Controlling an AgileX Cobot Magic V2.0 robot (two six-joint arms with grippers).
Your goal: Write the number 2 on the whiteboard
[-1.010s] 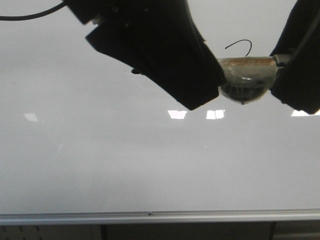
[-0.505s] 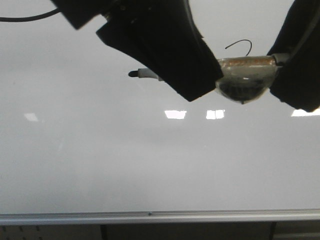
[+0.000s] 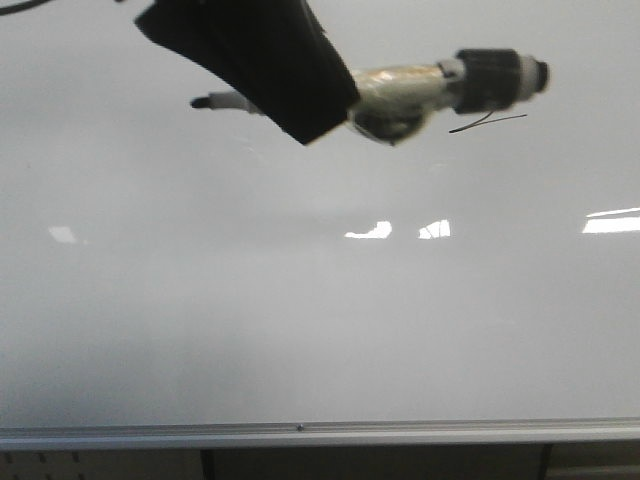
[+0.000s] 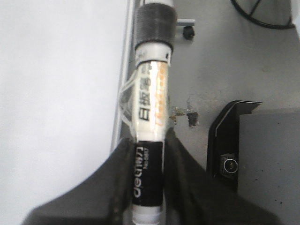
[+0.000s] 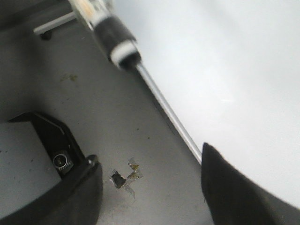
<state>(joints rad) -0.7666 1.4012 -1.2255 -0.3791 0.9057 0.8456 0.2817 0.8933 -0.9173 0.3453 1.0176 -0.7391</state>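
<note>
Dim, flat, grey light throughout. Bright rectangular glare patches across the glossy whiteboard (image 3: 300, 330) in the front view. Left gripper (image 3: 262, 62) reduced to a blurred black silhouette. Soft focus in both wrist views; marker (image 4: 150, 117) label slightly smeared.

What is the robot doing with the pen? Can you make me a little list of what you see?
board: big white whiteboard, silver edge along the bottom
pen: marker with a black cap end, held sideways above the board
left gripper: shut on the marker
right gripper: open, holding nothing
writing: thin black mark near the marker's cap end; too little shows to read it as a number 2
bright spots: light reflections on the board, not writing
</note>
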